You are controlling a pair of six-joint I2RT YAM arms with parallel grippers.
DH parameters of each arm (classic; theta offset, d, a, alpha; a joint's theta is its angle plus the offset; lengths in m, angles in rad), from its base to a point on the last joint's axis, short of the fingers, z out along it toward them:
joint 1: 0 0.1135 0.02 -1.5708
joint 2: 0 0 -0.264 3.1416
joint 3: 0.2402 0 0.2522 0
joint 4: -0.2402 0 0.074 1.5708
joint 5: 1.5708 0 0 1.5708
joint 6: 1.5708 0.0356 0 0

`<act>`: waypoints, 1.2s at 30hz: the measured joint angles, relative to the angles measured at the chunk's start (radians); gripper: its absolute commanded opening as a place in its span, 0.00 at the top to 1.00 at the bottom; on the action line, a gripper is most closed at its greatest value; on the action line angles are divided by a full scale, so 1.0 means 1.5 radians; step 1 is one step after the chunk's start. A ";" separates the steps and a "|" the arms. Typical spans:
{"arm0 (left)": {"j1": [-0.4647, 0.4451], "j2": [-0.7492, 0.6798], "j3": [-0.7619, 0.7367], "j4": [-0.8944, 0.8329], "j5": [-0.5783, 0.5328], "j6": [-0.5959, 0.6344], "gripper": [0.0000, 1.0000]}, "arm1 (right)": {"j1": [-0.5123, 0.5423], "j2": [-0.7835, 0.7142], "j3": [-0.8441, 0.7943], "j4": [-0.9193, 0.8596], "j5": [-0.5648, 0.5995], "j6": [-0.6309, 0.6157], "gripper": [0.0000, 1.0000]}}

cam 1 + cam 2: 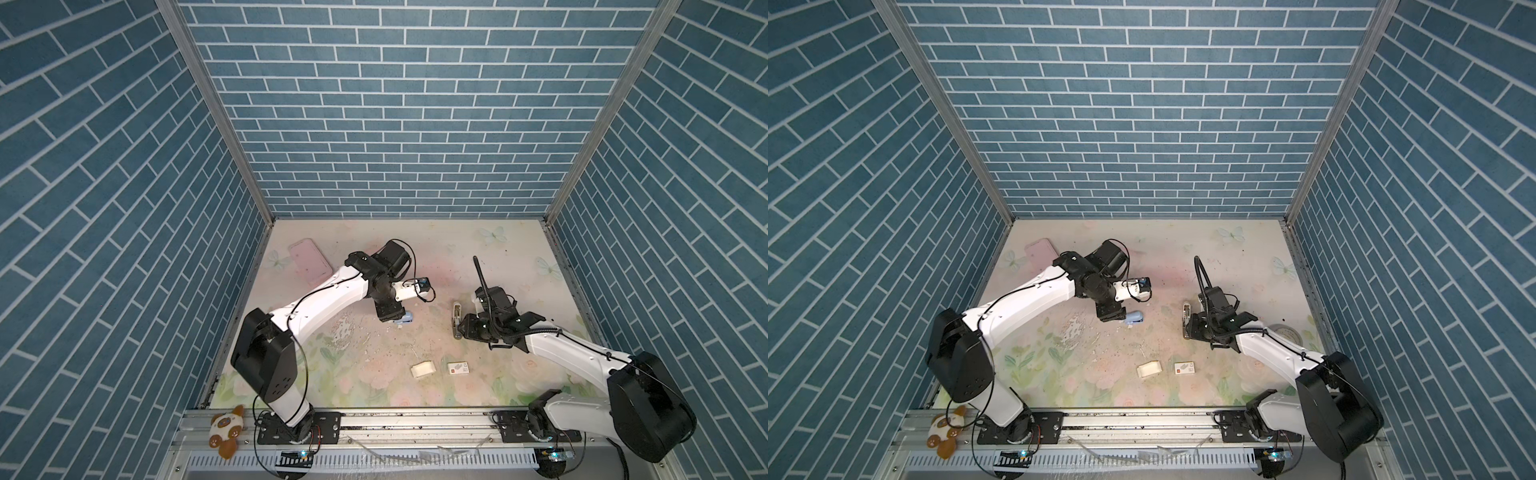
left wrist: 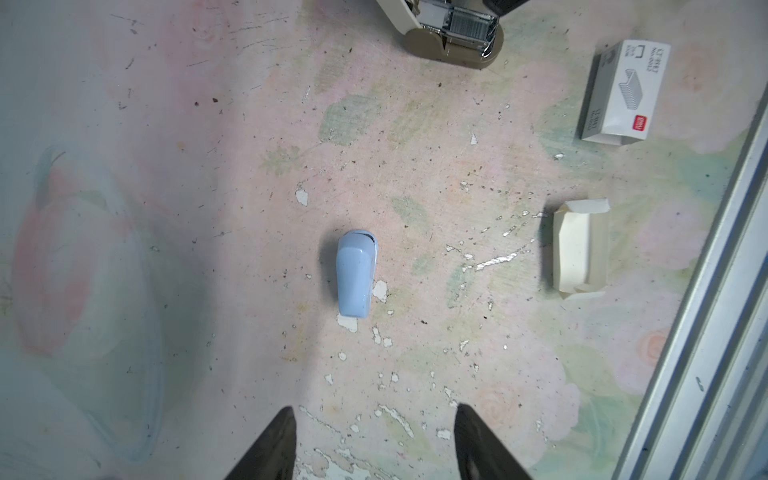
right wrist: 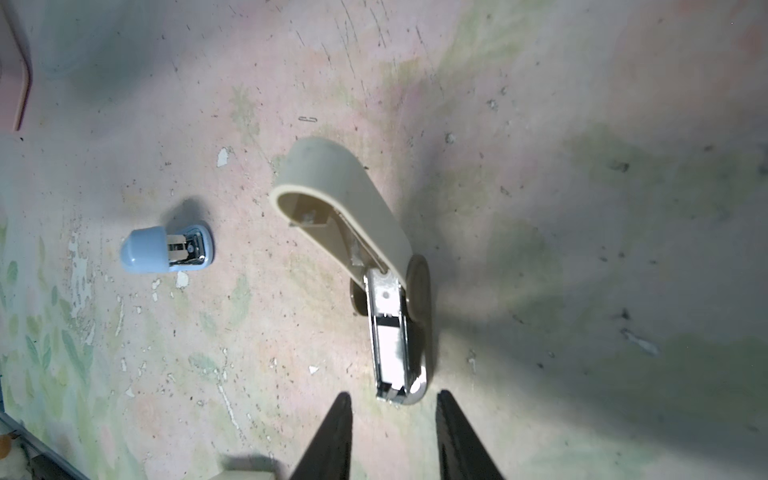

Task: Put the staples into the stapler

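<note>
Both hang part-open and empty: my right claw [image 3: 394, 392] just short of the bared channel of the beige stapler [image 3: 345, 199], my left claw [image 2: 374, 407] above the small blue stapler [image 2: 357, 274]. The staples [image 2: 469, 27] look seated in that channel. The strip is light and brittle, so I'd pinch its long sides only.

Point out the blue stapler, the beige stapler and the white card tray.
blue stapler [image 2: 357, 274], left wrist view, middle of its top cover.
beige stapler [image 3: 345, 183], right wrist view, its raised lid.
white card tray [image 2: 577, 249], left wrist view, its bare floor.
</note>
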State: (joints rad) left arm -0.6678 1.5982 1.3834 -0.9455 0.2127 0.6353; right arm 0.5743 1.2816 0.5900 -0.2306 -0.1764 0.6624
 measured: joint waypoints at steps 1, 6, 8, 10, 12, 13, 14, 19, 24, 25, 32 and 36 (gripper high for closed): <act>0.006 -0.013 -0.008 0.001 0.005 -0.002 0.36 | 0.002 0.007 0.000 0.004 0.003 -0.005 0.62; 0.035 -0.060 -0.049 0.005 0.033 -0.008 0.33 | 0.007 0.033 0.004 0.024 0.013 -0.017 0.58; 0.041 -0.071 -0.063 0.009 0.042 -0.009 0.33 | 0.008 0.046 0.016 0.025 0.018 -0.023 0.57; 0.044 -0.082 -0.075 0.016 0.051 -0.010 0.33 | 0.011 0.061 0.030 0.028 0.023 -0.027 0.56; 0.045 -0.089 -0.083 0.020 0.058 -0.012 0.33 | 0.015 0.073 0.041 0.035 0.031 -0.030 0.55; 0.045 -0.092 -0.084 0.023 0.061 -0.012 0.33 | 0.016 0.078 0.046 0.035 0.032 -0.033 0.55; 0.046 -0.094 -0.085 0.025 0.064 -0.012 0.33 | 0.018 0.082 0.052 0.034 0.039 -0.036 0.55; 0.049 -0.099 -0.090 0.030 0.071 -0.012 0.33 | 0.019 0.095 0.071 0.030 0.070 -0.052 0.55; 0.053 -0.103 -0.093 0.029 0.077 -0.012 0.33 | 0.020 0.126 0.087 0.023 0.075 -0.064 0.55; 0.054 -0.106 -0.095 0.029 0.078 -0.012 0.33 | 0.020 0.132 0.089 0.023 0.075 -0.064 0.55; 0.055 -0.121 -0.111 0.028 0.085 -0.012 0.33 | 0.026 0.168 0.094 0.025 0.067 -0.073 0.58; 0.062 -0.125 -0.119 0.029 0.086 -0.012 0.33 | 0.037 0.176 0.100 0.028 0.067 -0.085 0.64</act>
State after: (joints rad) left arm -0.5743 1.4109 1.2049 -0.9016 0.3424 0.6174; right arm 0.6304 1.5459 0.7403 -0.1886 -0.0753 0.5354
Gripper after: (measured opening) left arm 0.670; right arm 0.381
